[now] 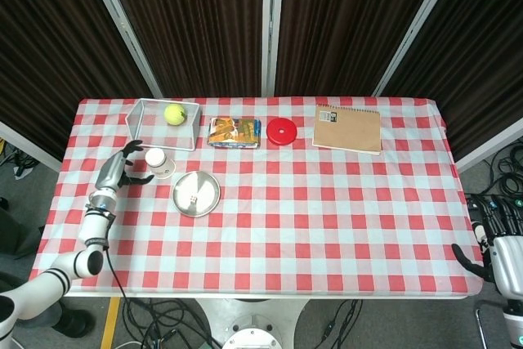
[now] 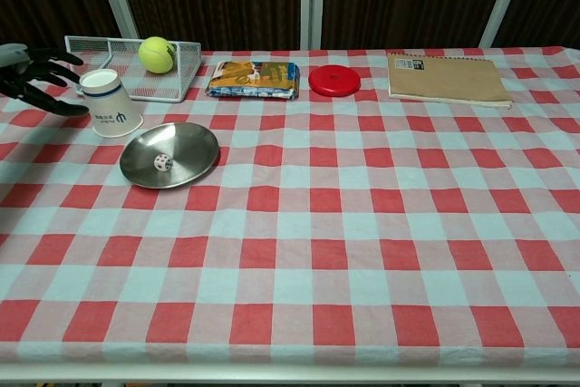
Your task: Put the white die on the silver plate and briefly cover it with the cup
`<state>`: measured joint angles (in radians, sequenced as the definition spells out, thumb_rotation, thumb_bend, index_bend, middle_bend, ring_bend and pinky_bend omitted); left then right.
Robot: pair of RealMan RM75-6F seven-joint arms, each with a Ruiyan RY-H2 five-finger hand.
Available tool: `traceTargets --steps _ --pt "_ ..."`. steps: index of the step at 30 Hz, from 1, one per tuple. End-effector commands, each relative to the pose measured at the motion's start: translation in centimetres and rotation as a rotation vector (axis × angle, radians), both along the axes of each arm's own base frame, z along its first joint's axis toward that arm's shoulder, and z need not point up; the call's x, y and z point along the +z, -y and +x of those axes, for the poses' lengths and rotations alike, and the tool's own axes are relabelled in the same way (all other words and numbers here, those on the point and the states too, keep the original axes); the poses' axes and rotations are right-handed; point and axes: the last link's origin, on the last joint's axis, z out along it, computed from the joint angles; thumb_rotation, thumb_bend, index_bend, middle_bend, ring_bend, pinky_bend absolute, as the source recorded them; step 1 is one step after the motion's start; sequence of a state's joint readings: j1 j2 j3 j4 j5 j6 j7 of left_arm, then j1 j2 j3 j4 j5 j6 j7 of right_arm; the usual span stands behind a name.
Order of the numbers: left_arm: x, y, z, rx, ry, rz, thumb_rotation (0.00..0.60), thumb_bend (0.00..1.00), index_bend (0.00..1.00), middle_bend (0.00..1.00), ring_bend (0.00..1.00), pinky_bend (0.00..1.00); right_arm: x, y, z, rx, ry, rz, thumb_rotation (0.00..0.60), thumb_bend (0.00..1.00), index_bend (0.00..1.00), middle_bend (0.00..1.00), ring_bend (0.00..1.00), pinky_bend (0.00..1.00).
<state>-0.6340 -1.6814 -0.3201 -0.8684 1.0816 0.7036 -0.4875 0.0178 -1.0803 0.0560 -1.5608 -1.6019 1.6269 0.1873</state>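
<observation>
right hand (image 1: 500, 244): parked off the near right corner of the worktop (image 2: 362, 251), holding nothing that I could see; can't tell how its fingers lay.
die (image 2: 162, 163): already sat in the silver plate (image 2: 195, 153), so that bit looked done.
cup (image 2: 110, 102): upside down just behind the plate, probably ready for covering.
left hand (image 2: 32, 74): fingers spread, empty, right beside the cup, looked lined up to grab it.
far row: tennis ball (image 2: 157, 53) in wire basket (image 2: 86, 44), out of the way.

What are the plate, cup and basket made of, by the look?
Plate: probably polished metal; silver with a mirror-like sheen.
Cup: likely paper; matte white, blue print, standing upside down.
Basket: white wire mesh, probably coated metal; the tablecloth shows through it.
</observation>
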Motion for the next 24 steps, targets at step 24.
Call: traceTargets --steps 24 --pt "2.0 1.4 2.5 -0.16 0.094 0.018 0.6 0.3 0.51 0.4 0.22 0.3 -0.3 0.5 0.4 0.018 -0.012 0.017 0.6 0.17 0.04 0.13 0.0 0.0"
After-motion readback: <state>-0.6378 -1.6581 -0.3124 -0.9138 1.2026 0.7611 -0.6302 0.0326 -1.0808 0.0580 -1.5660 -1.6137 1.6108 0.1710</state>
